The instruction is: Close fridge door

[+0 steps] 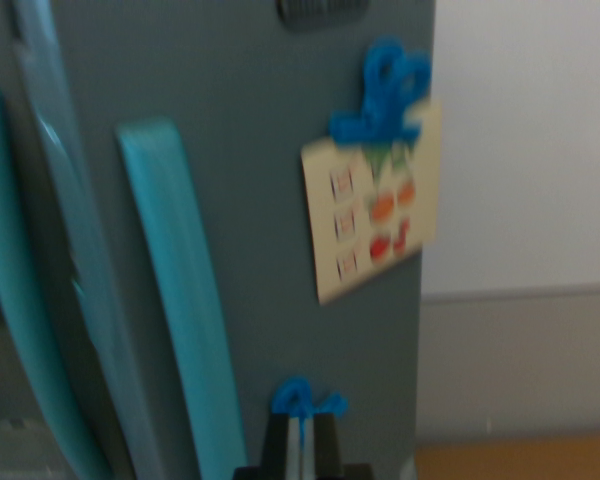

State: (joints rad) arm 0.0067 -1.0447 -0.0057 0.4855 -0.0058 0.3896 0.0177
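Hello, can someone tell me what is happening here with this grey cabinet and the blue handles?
A robot arm's wrist camera is looking closely at a grey toy fridge with light blue handles. The picture is blurred. The hand shows only at the bottom edge, with something blue at its tips; whether it is open or shut I cannot tell. A paper card with pictures of food hangs on the fridge under a blue clip. Whether the door is fully closed is not clear from here.
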